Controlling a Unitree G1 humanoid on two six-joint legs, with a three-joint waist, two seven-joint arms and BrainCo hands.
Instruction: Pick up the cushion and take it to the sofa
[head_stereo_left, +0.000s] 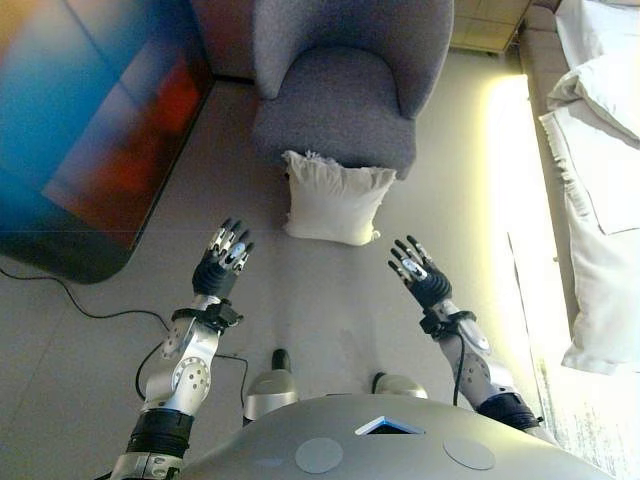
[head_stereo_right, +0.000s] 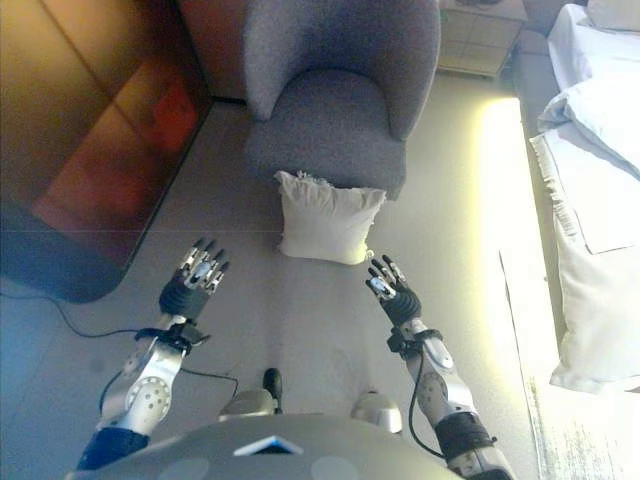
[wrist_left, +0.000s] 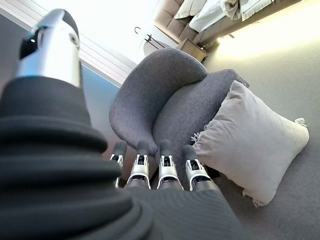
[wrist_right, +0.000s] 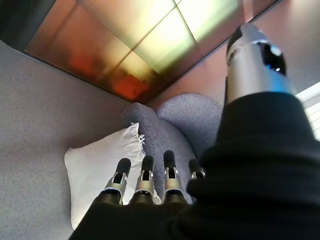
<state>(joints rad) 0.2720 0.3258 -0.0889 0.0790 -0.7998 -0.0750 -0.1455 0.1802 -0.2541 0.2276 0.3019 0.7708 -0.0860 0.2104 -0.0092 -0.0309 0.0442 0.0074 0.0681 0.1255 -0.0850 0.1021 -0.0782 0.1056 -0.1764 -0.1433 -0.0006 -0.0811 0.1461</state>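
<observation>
A cream cushion (head_stereo_left: 335, 198) with fringed corners stands on the grey floor, leaning against the front of a grey armchair (head_stereo_left: 345, 85). It also shows in the left wrist view (wrist_left: 252, 137) and the right wrist view (wrist_right: 102, 167). My left hand (head_stereo_left: 222, 262) is open, raised above the floor to the left of the cushion and short of it. My right hand (head_stereo_left: 418, 274) is open, to the right of the cushion and short of it. Both hands are empty and apart from the cushion.
A dark glossy cabinet (head_stereo_left: 90, 130) runs along the left. A bed with white bedding (head_stereo_left: 600, 170) lies on the right, and a pale bedside cabinet (head_stereo_right: 480, 35) stands at the far right beyond the armchair.
</observation>
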